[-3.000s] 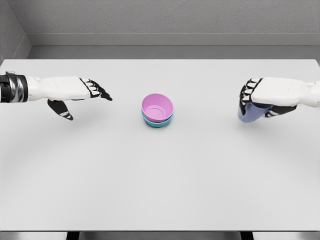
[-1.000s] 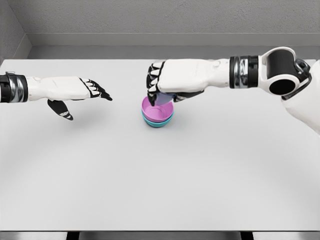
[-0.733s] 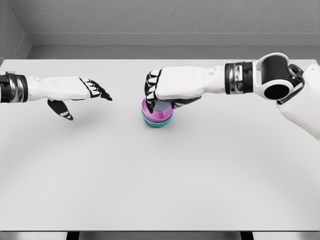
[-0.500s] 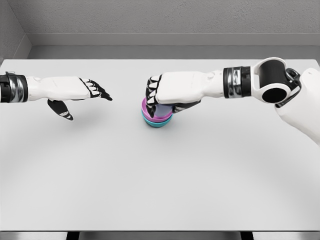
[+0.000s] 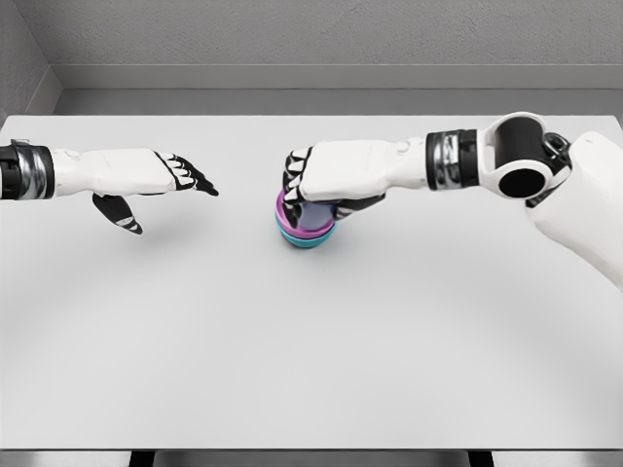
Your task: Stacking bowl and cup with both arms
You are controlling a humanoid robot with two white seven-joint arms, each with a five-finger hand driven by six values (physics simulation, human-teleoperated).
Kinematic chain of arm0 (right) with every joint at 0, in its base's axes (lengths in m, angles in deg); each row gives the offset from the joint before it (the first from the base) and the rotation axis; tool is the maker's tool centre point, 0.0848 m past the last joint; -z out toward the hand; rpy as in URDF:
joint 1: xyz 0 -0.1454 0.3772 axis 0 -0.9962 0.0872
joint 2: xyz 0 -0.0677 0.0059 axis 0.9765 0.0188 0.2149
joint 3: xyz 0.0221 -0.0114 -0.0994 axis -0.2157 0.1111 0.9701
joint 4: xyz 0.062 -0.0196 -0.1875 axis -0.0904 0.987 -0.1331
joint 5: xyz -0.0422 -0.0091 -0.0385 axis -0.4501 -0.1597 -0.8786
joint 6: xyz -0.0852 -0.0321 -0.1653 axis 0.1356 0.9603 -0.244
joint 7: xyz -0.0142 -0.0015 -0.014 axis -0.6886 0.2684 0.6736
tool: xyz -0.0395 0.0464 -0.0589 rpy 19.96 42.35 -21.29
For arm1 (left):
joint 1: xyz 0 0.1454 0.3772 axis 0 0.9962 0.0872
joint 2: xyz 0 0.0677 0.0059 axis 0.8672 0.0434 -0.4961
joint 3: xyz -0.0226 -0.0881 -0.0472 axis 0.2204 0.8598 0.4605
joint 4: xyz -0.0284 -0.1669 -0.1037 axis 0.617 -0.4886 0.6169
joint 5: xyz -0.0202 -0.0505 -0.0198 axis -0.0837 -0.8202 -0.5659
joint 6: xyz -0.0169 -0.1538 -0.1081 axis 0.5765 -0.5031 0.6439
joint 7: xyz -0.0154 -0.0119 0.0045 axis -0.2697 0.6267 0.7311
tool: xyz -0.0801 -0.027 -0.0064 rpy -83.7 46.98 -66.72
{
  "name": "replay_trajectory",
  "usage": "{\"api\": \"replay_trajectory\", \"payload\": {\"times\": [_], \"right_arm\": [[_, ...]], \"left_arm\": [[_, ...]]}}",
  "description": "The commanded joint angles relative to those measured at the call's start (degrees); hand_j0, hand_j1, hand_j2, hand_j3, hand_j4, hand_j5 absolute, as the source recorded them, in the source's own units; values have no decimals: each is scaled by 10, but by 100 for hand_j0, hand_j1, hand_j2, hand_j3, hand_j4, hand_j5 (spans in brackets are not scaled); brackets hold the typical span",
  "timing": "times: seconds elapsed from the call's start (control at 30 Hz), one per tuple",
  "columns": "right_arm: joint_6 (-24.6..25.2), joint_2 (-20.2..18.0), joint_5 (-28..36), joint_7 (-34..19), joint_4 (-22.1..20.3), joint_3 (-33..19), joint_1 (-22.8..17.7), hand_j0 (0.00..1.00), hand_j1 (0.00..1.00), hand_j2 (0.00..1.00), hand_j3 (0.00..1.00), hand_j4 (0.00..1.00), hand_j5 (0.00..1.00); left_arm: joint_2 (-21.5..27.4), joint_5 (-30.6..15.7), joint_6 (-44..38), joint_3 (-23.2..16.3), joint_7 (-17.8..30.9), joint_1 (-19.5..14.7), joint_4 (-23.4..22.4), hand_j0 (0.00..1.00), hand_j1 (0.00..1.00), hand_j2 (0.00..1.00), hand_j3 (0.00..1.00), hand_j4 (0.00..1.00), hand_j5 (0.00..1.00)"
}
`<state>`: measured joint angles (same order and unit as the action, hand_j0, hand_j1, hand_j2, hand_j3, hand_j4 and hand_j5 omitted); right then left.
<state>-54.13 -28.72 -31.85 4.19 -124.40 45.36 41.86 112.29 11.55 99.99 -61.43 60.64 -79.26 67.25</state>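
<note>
A pink bowl (image 5: 282, 211) sits nested in a teal bowl (image 5: 307, 239) at the middle of the white table (image 5: 311, 341). My right hand (image 5: 316, 190) hovers directly over the bowls, shut on a lavender cup (image 5: 314, 216) whose lower part reaches down inside the pink bowl. Most of the cup is hidden by the hand. My left hand (image 5: 156, 190) floats above the table well to the left of the bowls, fingers extended and holding nothing.
Beyond the table's far edge (image 5: 311, 117) is a strip of floor, then a grey wall. The right arm's elbow joint (image 5: 521, 156) and forearm stretch over the table's right half.
The right hand has carried the cup from the table's right side to over the bowls and lowered it into the pink bowl. The left hand has stayed still.
</note>
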Motion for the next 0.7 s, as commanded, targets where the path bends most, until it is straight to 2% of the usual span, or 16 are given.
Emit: {"api": "replay_trajectory", "payload": {"times": [0.0, 0.57, 0.67], "right_arm": [[2, 6, 2, 1, 8, 1, 0, 49, 49, 49, 49, 49, 49], [2, 20, -5, 1, 29, 1, 2, 49, 49, 49, 49, 49, 49], [2, 20, -6, 1, 29, 0, 3, 73, 73, 73, 73, 73, 73]], "left_arm": [[0, -3, -1, 0, 0, 0, -1, 100, 100, 100, 100, 100, 100], [0, -3, -1, 0, 0, 0, 0, 100, 100, 100, 100, 100, 100], [0, -3, -1, 0, 0, 0, 0, 100, 100, 100, 100, 100, 100]]}}
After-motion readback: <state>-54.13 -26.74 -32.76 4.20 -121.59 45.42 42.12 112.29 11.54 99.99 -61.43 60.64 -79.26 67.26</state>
